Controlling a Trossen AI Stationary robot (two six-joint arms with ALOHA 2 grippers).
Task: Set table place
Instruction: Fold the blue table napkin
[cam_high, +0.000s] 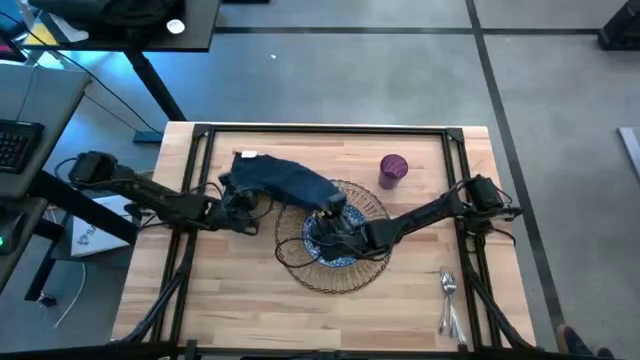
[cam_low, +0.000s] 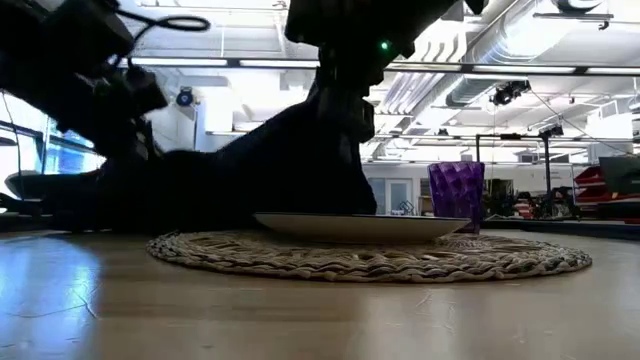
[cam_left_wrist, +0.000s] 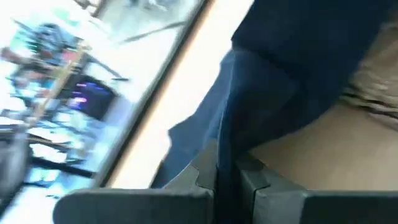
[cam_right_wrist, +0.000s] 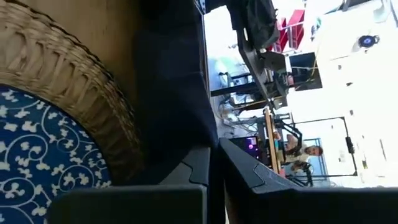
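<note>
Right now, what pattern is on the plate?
The plate is blue with white curly swirls and little flowers. The right wrist view shows it best.

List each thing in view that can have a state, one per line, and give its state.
Napkin: crumpled, pinched at both ends, partly over the mat.
Mat: flat on the table.
Plate: upright on the mat, no food showing.
Cup: upright, beside the mat.
Cutlery: lying loose by the table's edge.
Left gripper: shut on the napkin.
Right gripper: shut on the napkin.
</note>
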